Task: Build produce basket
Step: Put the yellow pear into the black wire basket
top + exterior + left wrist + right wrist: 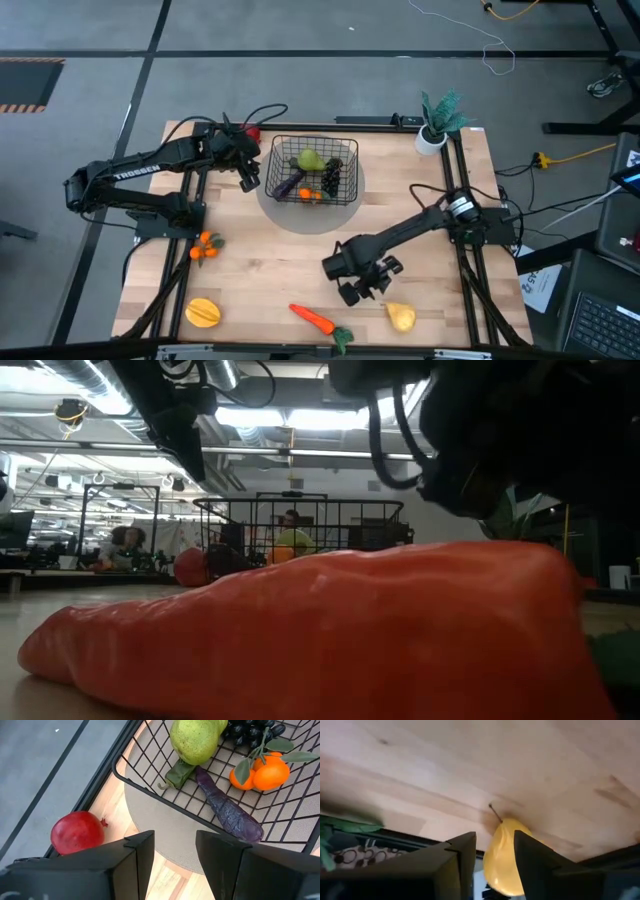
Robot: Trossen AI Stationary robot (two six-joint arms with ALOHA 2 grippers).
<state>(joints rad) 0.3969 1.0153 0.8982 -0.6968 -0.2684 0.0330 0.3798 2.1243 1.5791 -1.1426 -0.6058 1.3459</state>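
High view
Basket (310,170): black wire, on a round grey mat (300,215) at the far middle of the desk (270,270).
In the basket: green pear (309,159), grapes (332,176), eggplant (291,184), small oranges (309,194).
Left end effector (249,178): just beside the basket's left wall, above the desk, holding nothing.
Red fruit (252,132): on the desk at the far edge, behind the left arm.
Right end effector (372,290): low over the near right part of the desk, near the yellow pear (401,317).
Loose produce: carrot (313,319) at the near edge, yellow-orange fruit (203,313) near left, small orange cluster (205,247) on the left.
Potted plant (437,122): far right corner.

Low view
Carrot: fills the foreground, lying on the desk.
Basket: behind it, mid-distance.

Left wrist view
Fingers (141,855): a moderate gap between them, nothing in it.
Red fruit: on the desk outside the basket's corner.
Basket contents: green pear, eggplant, oranges and grapes lie together.

Right wrist view
Fingers (462,851): parted, not gripping; the yellow pear shows through the gap, lying on the desk beyond them.
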